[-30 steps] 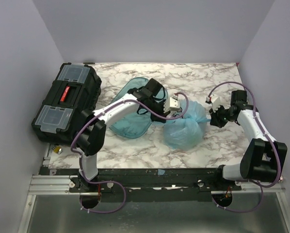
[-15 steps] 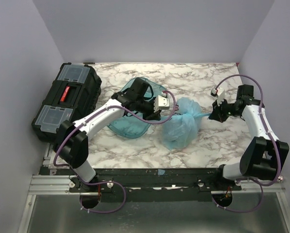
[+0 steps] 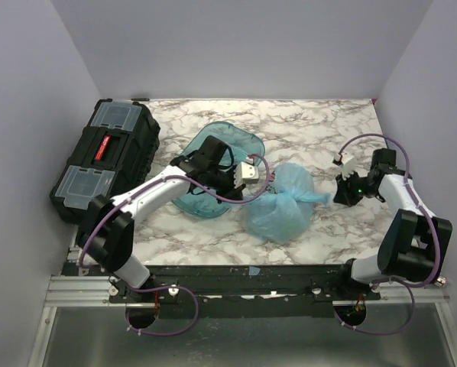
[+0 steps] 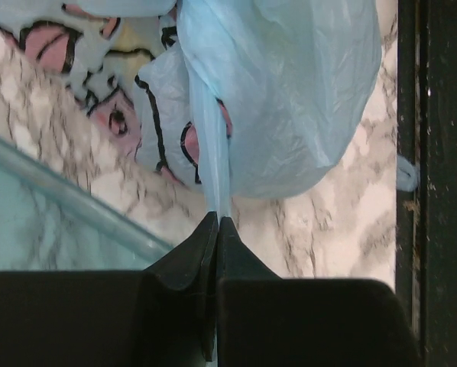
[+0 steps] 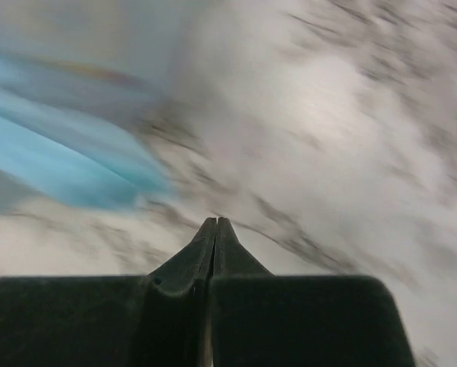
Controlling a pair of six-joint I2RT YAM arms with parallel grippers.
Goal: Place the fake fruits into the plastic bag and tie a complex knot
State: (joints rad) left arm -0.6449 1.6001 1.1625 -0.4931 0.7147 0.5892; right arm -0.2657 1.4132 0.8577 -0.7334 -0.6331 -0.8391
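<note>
While the left pincer (image 4: 217, 222) clamps the plastic bag's (image 4: 290, 92) tail mid-tying, the clenched, empty-looking right pincer (image 5: 215, 222) likely must regrasp ahead-left.

The plastic bag (image 4: 290, 92) is pale translucent blue, printed with pink-and-white cartoon shapes outlined in black; the table (image 3: 320, 130) is white marble veined in grey and brown; the tray (image 3: 244, 141) is clear teal; the toolbox (image 3: 129, 157) is black with a red latch and smoky lids; the left arm (image 3: 148, 195) and right arm (image 3: 400, 195) are white with black joints; the left gripper (image 4: 217, 223) and right gripper (image 5: 215, 223) are black; the back wall (image 3: 236, 46) is pale lilac.
</note>
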